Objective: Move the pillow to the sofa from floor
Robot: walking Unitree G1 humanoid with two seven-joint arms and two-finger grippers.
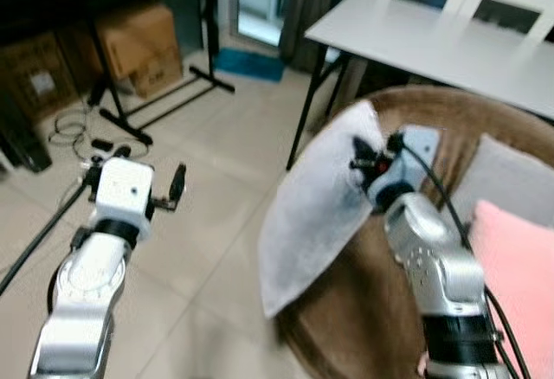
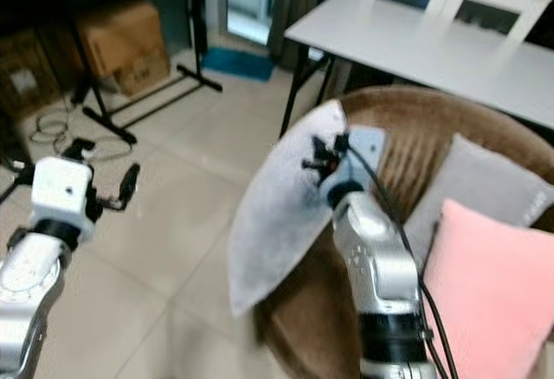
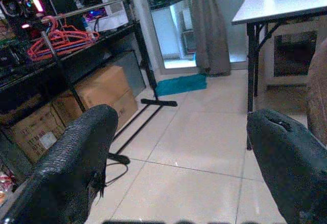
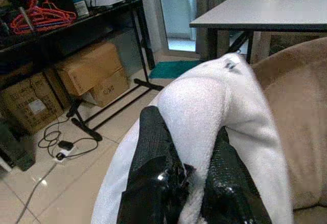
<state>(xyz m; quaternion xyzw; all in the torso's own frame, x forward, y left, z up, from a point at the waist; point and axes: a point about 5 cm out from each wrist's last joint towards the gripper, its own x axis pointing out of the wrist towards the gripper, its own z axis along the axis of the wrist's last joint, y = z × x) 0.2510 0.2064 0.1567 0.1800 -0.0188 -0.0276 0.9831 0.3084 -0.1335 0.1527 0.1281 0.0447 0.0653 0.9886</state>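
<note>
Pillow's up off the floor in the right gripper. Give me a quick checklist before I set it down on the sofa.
1. Grip: right gripper is shut on a fold of the white pillow: ok.
2. Pillow off the floor: it hangs over the brown sofa's edge, lower corner above the tiles: ok.
3. Over the seat: part of the pillow still hangs outside the sofa's arm: not ok.
4. Landing spot: a grey cushion and a pink cushion already lie on the seat; free room beside them: cannot tell.
5. Left gripper open, held over the floor away from the pillow: ok.
6. White table behind the sofa, clearance for the swing: cannot tell.
</note>
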